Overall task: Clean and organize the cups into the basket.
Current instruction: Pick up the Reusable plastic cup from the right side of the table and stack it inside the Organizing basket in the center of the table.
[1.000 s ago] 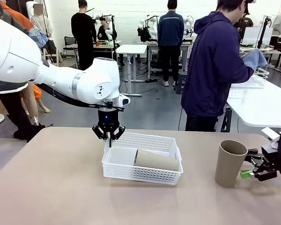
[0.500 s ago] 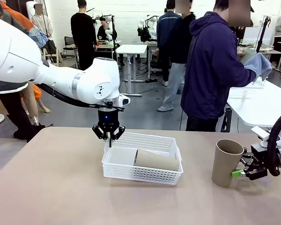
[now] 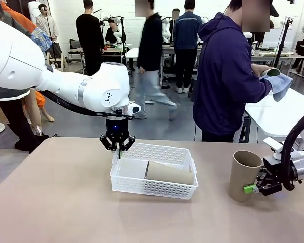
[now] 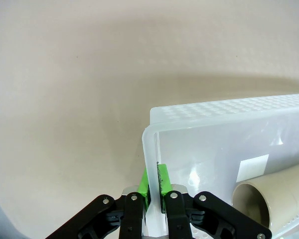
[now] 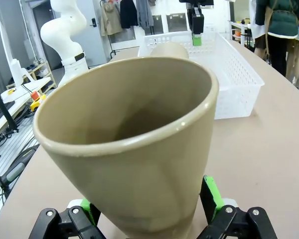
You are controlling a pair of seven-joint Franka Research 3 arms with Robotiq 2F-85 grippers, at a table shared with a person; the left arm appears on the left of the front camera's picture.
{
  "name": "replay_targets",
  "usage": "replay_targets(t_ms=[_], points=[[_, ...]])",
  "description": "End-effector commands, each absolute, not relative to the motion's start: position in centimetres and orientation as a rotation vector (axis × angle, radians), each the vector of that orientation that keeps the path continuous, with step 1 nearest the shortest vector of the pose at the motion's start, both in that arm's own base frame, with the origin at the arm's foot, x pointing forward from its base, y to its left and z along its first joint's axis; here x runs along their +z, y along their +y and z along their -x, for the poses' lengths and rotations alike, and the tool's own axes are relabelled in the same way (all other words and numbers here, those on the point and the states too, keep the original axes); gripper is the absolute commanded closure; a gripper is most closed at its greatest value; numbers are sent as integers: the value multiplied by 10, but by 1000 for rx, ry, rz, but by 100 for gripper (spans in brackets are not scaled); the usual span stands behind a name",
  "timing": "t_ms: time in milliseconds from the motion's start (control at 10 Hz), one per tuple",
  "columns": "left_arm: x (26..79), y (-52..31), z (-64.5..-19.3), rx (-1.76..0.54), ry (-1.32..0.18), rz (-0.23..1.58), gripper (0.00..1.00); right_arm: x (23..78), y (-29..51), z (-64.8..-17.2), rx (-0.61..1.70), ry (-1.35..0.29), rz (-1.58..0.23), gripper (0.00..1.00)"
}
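Over at lower right the right gripper [image 5: 148, 206] is straddling the upright tan cup [image 3: 244, 174], fingers [image 5: 212, 195] spread, perhaps not touching, while the left gripper [image 4: 153, 186] is clamping the basket [image 3: 154, 188] by its rim mid-frame.

White wall [image 3: 66, 12], grey floor [image 3: 162, 126], white tables [image 3: 278, 114] behind, people [image 3: 90, 38] standing and walking

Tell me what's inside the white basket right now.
One tan cup lies on its side in the basket, beside a white label on the floor. The floor under the cup is hidden.
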State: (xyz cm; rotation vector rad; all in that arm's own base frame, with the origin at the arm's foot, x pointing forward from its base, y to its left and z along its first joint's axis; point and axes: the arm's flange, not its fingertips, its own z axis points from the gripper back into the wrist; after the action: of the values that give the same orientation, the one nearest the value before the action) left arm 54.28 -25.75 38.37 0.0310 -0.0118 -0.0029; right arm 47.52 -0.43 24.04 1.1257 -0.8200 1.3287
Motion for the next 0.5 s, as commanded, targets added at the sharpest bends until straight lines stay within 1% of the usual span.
replay_targets(t_ms=[0,100,200,300,400], points=[[385,-257,-542,-6,-14,-33,100,236,4,-483,1315,-867,-1126,0],[385,-257,-542,-6,-14,-33,100,234,6,-483,1324,-861,-1136,0],[385,-257,-542,-6,-14,-33,100,233,7,-482,1339,-862,-1140,40],[385,-257,-542,-6,-14,-33,100,233,7,-482,1340,-861,-1143,58],[385,-257,-542,-6,-14,-33,100,233,7,-481,1341,-864,-1141,58]])
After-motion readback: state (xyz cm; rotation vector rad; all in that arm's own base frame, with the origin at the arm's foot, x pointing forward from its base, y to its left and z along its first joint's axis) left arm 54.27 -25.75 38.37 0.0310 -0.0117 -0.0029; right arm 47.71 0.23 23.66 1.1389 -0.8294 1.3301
